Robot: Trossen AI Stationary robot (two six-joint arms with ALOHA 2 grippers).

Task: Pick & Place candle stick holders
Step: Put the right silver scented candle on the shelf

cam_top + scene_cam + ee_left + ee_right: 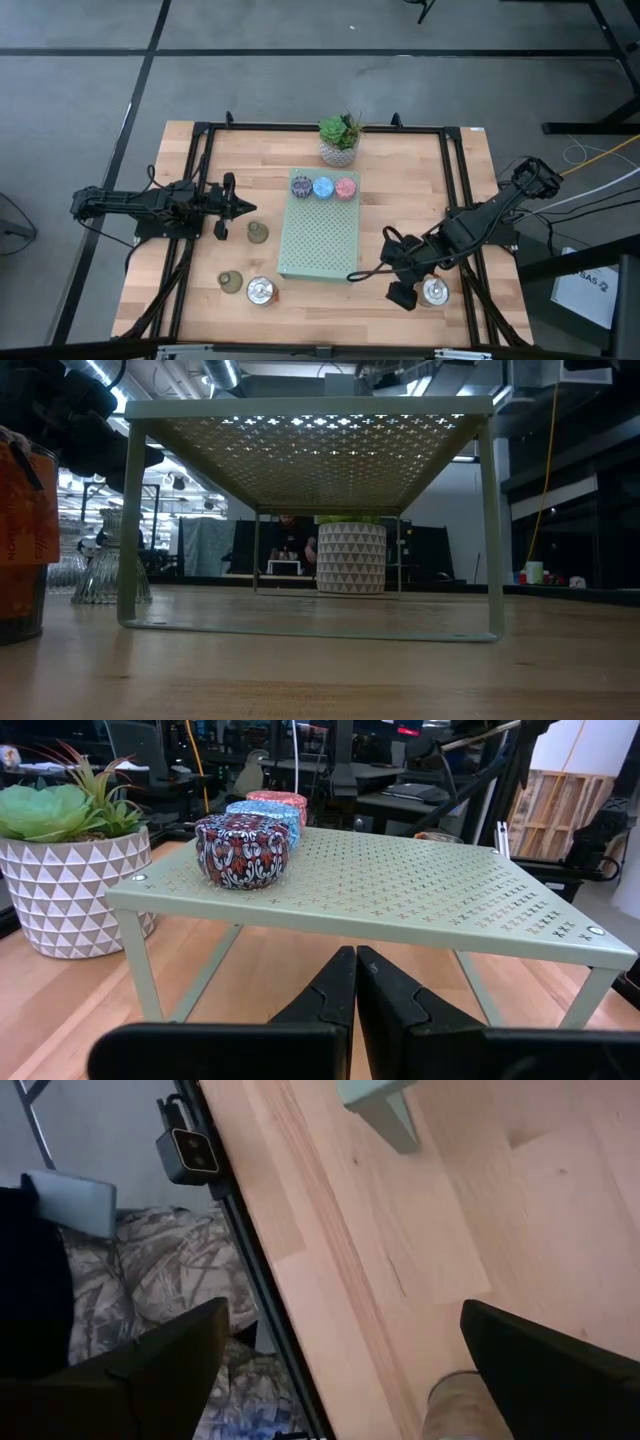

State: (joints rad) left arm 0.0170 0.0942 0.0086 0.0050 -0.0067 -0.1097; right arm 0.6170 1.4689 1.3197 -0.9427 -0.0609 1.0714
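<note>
A pale green perforated shelf (318,245) stands mid-table. The purple (301,186), blue (323,187) and pink (346,187) holders sit in a row on its far end; they also show in the left wrist view (242,850). Two olive holders (258,233) (231,281) and a silver one (261,291) rest on the table left of the shelf. Another silver holder (434,291) rests near the right front. My left gripper (245,207) is shut and empty, left of the shelf. My right gripper (403,285) is open, high over the table beside that silver holder.
A green succulent in a white patterned pot (340,140) stands behind the shelf's far edge. Black frame rails (195,200) run along the table's left and right sides. In the right wrist view the table's near edge and a small camera (190,1150) show close by.
</note>
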